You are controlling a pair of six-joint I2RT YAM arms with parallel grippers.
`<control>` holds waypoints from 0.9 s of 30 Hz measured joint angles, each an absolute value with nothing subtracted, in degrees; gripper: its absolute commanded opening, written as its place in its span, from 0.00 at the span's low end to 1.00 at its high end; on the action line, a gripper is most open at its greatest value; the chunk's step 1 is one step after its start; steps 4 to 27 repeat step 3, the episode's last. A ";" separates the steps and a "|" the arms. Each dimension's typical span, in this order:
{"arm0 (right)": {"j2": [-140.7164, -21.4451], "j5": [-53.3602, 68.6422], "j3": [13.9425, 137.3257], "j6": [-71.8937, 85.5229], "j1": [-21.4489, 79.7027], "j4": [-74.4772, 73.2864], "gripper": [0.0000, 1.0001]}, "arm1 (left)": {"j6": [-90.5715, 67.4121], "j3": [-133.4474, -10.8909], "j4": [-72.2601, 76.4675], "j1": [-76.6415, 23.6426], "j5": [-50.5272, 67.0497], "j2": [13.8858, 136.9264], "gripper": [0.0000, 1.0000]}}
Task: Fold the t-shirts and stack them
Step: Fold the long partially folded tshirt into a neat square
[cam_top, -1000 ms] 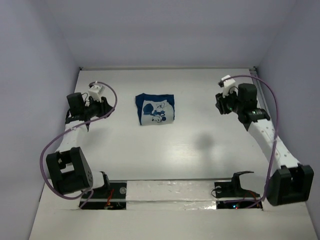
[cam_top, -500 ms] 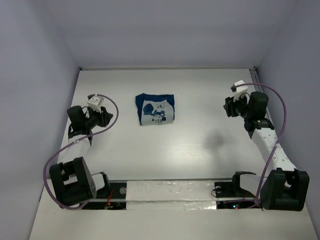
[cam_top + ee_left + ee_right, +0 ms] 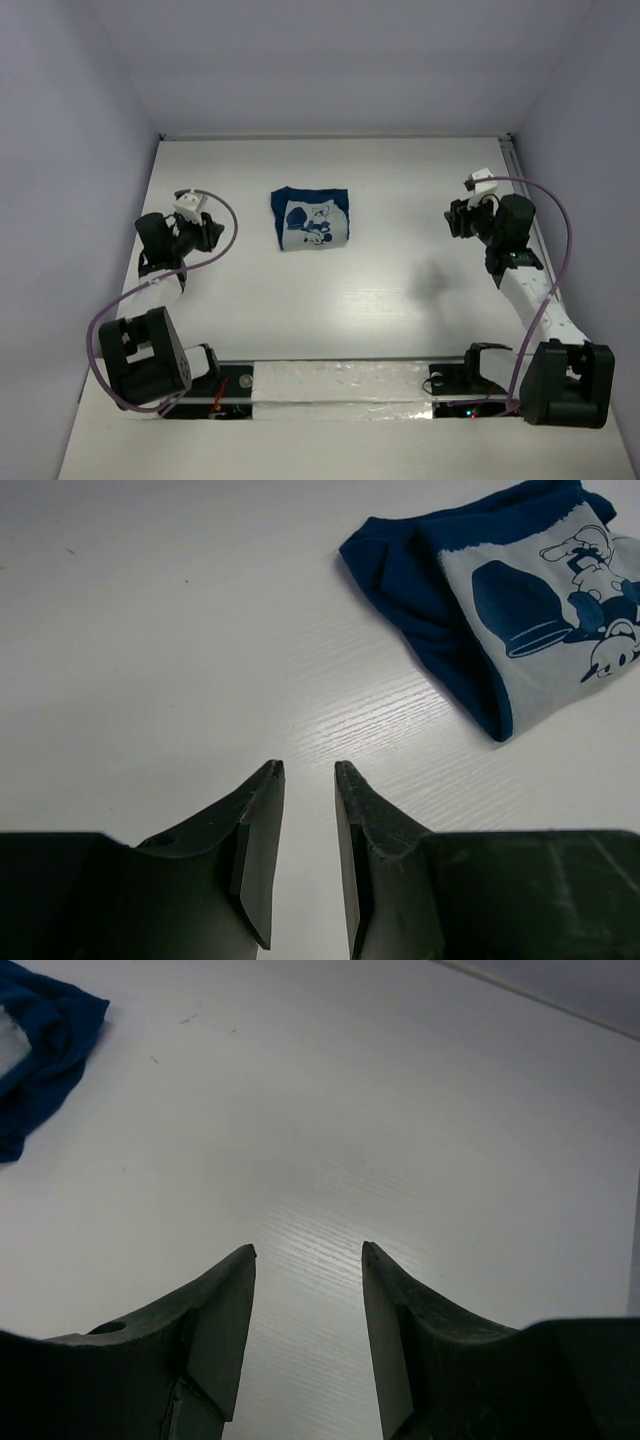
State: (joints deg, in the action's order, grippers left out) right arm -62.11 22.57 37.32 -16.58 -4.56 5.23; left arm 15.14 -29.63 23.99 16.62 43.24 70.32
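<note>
The white wood-grain table (image 3: 400,300) carries one folded dark navy-blue cloth t-shirt (image 3: 311,218), its white-and-blue print facing up.

Navy t-shirt (image 3: 310,218), pale print, seemingly cartoon; white table (image 3: 400,270).

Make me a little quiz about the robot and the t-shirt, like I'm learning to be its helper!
1. True or false: the t-shirt lies folded with its picture facing up.
2. The left gripper and the right gripper are: A) both holding the t-shirt, B) both empty, C) touching each other.
3. How many t-shirts are on the table?
Key: 1 true; 2 B; 3 one.
</note>
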 measured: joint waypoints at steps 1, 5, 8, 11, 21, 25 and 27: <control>-62.13 22.57 37.32 -16.49 -4.56 5.74 0.52 | 15.14 -29.56 24.45 16.62 43.24 70.39 0.24; -62.46 22.59 37.32 -16.29 -4.56 6.31 0.52 | 15.14 -29.47 25.08 16.62 43.40 70.50 0.25; -62.46 22.59 37.32 -16.29 -4.56 6.31 0.52 | 15.14 -29.47 25.08 16.62 43.40 70.50 0.25; -62.46 22.59 37.32 -16.29 -4.56 6.31 0.52 | 15.14 -29.47 25.08 16.62 43.40 70.50 0.25; -62.46 22.59 37.32 -16.29 -4.56 6.31 0.52 | 15.14 -29.47 25.08 16.62 43.40 70.50 0.25; -62.46 22.59 37.32 -16.29 -4.56 6.31 0.52 | 15.14 -29.47 25.08 16.62 43.40 70.50 0.25; -62.46 22.59 37.32 -16.29 -4.56 6.31 0.52 | 15.14 -29.47 25.08 16.62 43.40 70.50 0.25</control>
